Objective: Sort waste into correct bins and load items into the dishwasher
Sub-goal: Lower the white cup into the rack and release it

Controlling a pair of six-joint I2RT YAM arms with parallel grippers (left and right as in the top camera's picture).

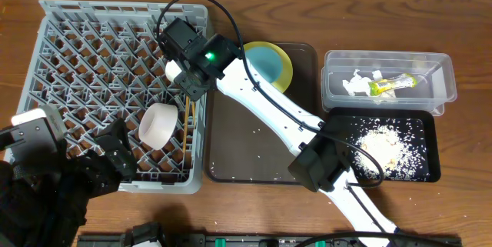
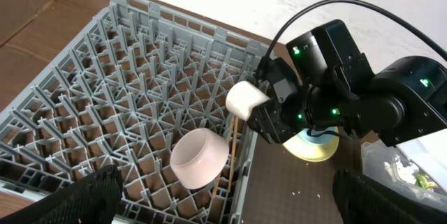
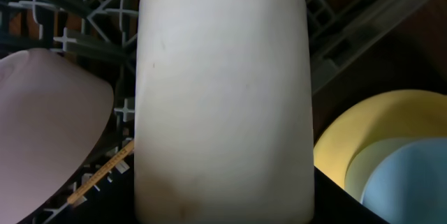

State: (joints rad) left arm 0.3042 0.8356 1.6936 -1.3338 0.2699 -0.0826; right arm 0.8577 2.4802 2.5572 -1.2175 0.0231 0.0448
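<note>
The right jaws are opening around the small white cup [image 2: 246,100], over the right edge of the dish rack [image 1: 92,55], near its far right corner; the cup's long axis runs out in line with the jaws, toward the grid; free pegs lie just below, beyond the white shallow bowl [image 1: 158,125] and chopsticks [image 1: 187,124]; the left jaws hang released at the rack's near edge, farther off.

The square grey plastic dish rack [image 1: 77,62] is showing a lattice grid. The small white cup [image 2: 244,100] and the white shallow bowl [image 1: 157,126] are looking plain. The yellow round plate [image 1: 287,66] is ringing the light blue bowl [image 1: 265,64]. The green-and-yellow snack wrapper [image 1: 392,85] is showing through the clear rectangular plastic tub [image 1: 444,93]; pale rice-like grains [image 1: 382,145] are speckling the shallow black rectangular tray [image 1: 432,153]
</note>
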